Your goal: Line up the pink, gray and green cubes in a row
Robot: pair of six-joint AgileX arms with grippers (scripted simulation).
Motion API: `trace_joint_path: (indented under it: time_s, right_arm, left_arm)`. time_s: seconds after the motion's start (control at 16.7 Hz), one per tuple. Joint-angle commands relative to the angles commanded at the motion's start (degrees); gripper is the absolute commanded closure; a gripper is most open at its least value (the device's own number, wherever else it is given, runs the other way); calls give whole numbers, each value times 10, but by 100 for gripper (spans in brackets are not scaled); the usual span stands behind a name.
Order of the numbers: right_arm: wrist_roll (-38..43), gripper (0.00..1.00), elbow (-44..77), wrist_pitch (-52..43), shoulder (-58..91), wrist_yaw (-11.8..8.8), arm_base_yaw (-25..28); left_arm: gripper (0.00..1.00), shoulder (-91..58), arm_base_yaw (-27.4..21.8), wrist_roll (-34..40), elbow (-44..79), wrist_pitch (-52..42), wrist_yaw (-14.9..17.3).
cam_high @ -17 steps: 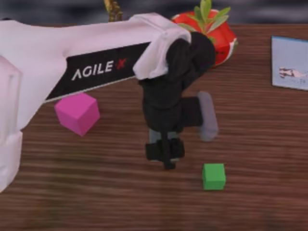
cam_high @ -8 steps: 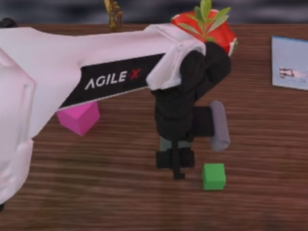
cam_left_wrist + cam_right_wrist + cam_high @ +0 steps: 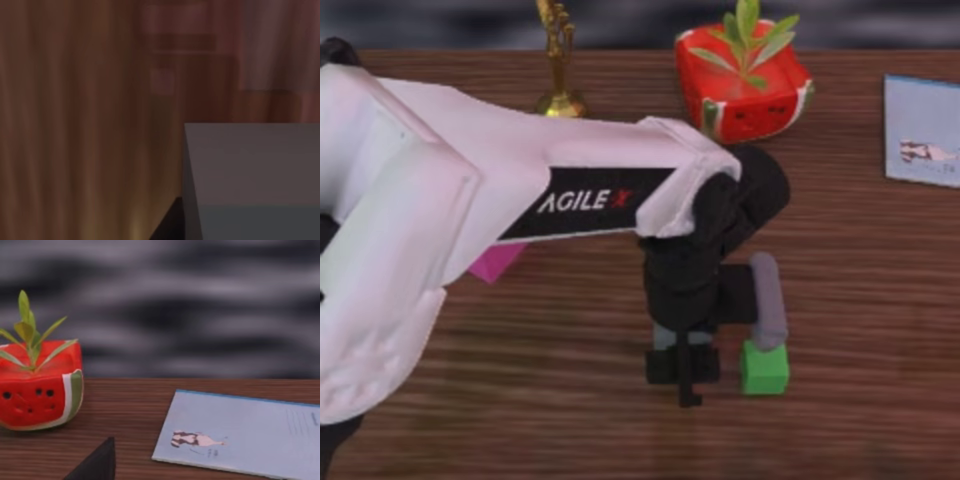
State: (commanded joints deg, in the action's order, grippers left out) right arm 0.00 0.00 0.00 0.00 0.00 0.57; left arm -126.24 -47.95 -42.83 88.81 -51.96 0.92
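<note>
Dull gray matte cube [image 3: 252,180], mid-sized, clamped in left pincer [image 3: 684,366] low over brown wooden surface [image 3: 880,330], just left of small bright green cube [image 3: 764,368]. Shifted nearer and slightly right since a second ago. Magenta-pink cube [image 3: 496,261] far left, now mostly hidden under white arm. Right pincer: cannot tell.

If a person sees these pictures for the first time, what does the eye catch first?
The big white left arm stretching from the left across the table's middle, its left gripper carrying a dull gray cube close beside the small bright green cube. Then the red watermelon-shaped planter at the far edge; the magenta-pink cube peeks out under the arm.
</note>
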Motion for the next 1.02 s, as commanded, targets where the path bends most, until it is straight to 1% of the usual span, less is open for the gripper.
trace_joint_path:
  time_s: [0.12, 0.9, 0.96, 1.02]
  right_arm:
    - [0, 0, 0, 0, 0, 0, 0]
    - [0, 0, 0, 0, 0, 0, 0]
    - [0, 0, 0, 0, 0, 0, 0]
    - [0, 0, 0, 0, 0, 0, 0]
  left_arm:
    - [100, 0, 0, 0, 0, 0, 0]
    - [2, 0, 0, 0, 0, 0, 0]
    - [0, 0, 0, 0, 0, 0, 0]
    - [0, 0, 0, 0, 0, 0, 0]
